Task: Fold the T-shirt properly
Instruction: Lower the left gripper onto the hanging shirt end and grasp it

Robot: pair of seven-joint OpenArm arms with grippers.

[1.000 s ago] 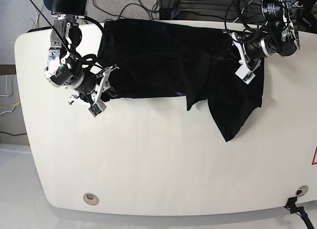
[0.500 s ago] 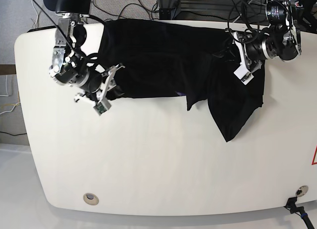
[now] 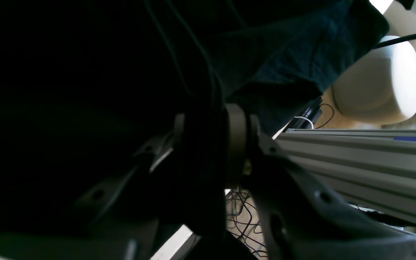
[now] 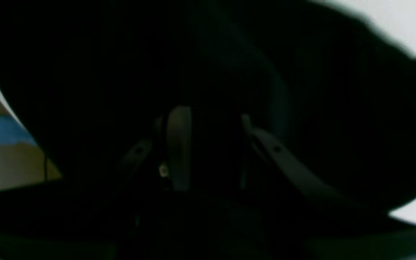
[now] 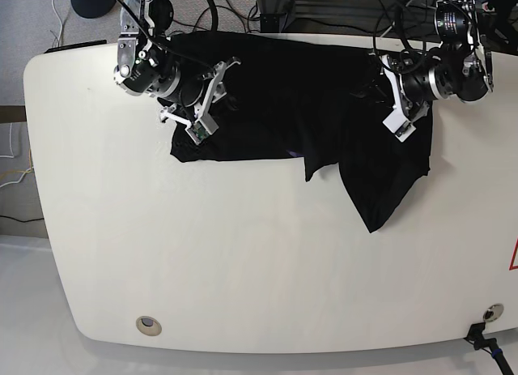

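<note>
The black T-shirt (image 5: 283, 91) lies spread along the far part of the white table (image 5: 243, 253), with one flap hanging toward the front at the right (image 5: 376, 189). My right gripper (image 5: 212, 95) is over the shirt's left part. In the right wrist view its fingers (image 4: 179, 144) are part open with dark cloth (image 4: 338, 108) behind them. My left gripper (image 5: 387, 91) is at the shirt's right part. In the left wrist view its pads (image 3: 237, 144) are part open around a bunch of black cloth (image 3: 284, 54). The neck tag is hidden.
A round hole (image 5: 147, 325) sits near the table's front left corner and a red mark (image 5: 513, 257) at its right edge. Cables hang behind the far edge (image 5: 243, 2). An aluminium rail (image 3: 356, 159) and a white rounded object (image 3: 377, 83) show in the left wrist view.
My right gripper has moved from the shirt's front left corner toward the far edge and rightward, onto the shirt. The left gripper and the hanging flap have barely moved.
</note>
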